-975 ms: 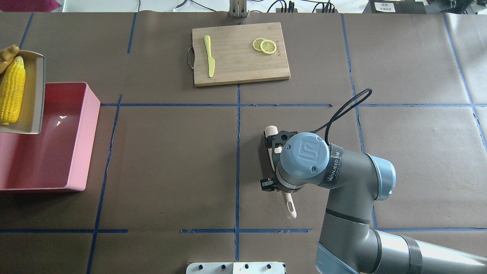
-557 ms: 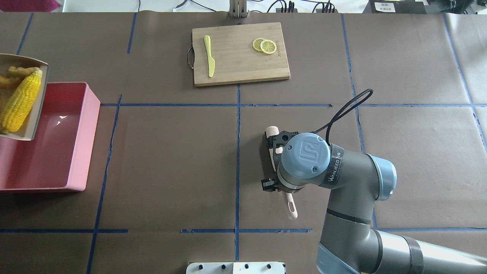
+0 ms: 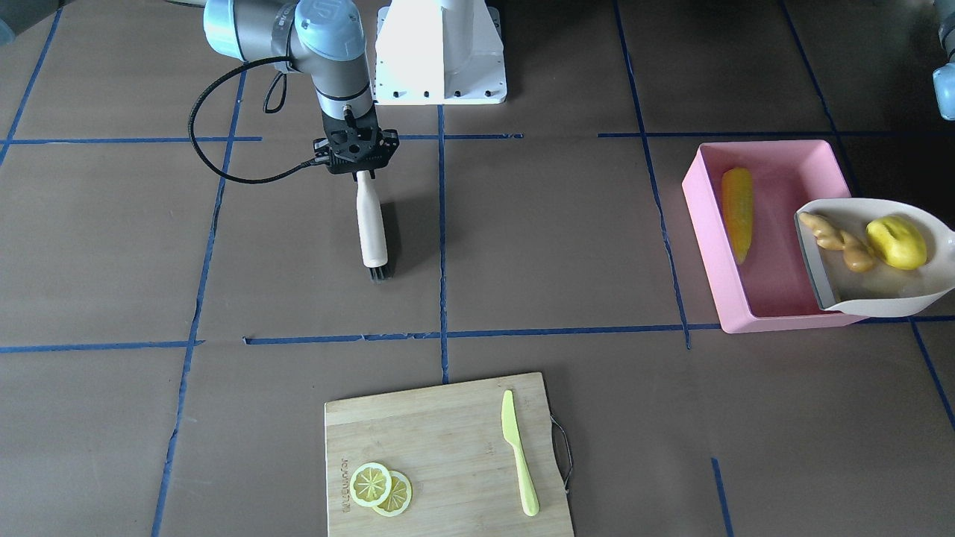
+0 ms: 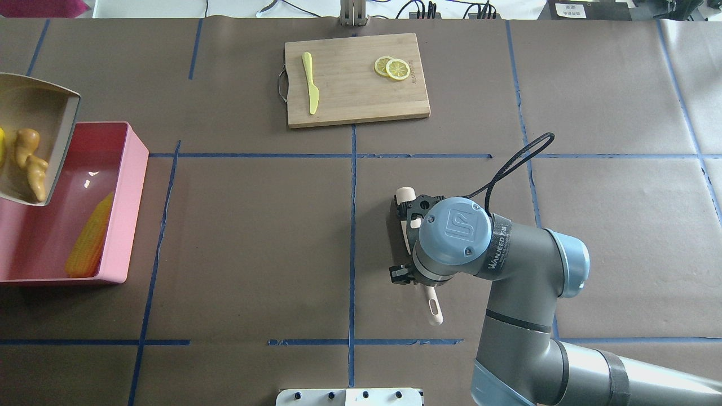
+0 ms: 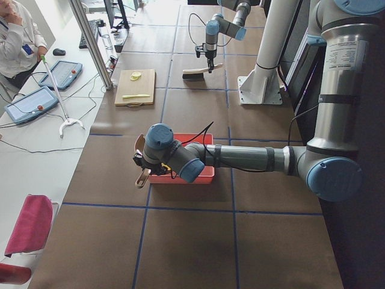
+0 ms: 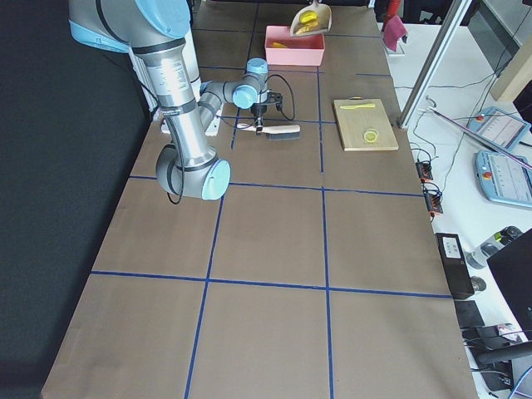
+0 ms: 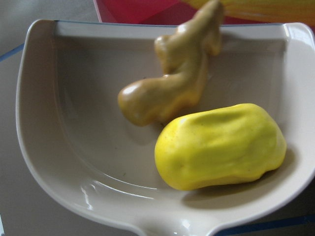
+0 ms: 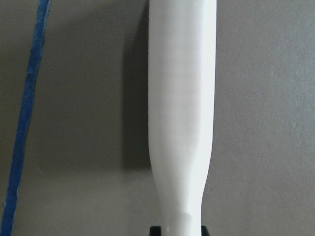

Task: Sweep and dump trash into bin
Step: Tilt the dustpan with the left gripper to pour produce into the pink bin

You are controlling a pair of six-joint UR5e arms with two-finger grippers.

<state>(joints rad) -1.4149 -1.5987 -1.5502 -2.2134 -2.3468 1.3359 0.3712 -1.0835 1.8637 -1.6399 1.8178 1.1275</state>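
Observation:
The corn cob [image 3: 737, 212] lies inside the pink bin [image 3: 703, 231], along its wall; the overhead view shows the cob [image 4: 89, 243] in the bin [image 4: 128, 214] too. A cream dustpan [image 3: 880, 304] hangs tilted over the bin's edge. It holds the ginger root [image 3: 835, 240] and the lemon-like fruit [image 3: 895, 242], both close up in the left wrist view [image 7: 221, 146]. My left gripper [image 5: 144, 162] is shut on the dustpan's handle. My right gripper [image 3: 358, 170] is shut on a cream brush [image 3: 369, 224] at mid-table.
A wooden cutting board [image 4: 355, 84] at the table's far side carries a pale green knife [image 4: 310, 84] and two lemon slices [image 4: 393, 68]. The robot's white base [image 3: 440, 52] stands at the near edge. Blue tape lines cross the brown table.
The dustpan has tipped further toward the bin and the corn cob has slid out of it into the bin. The ginger and the yellow fruit stay in the dustpan. The right arm barely moved.

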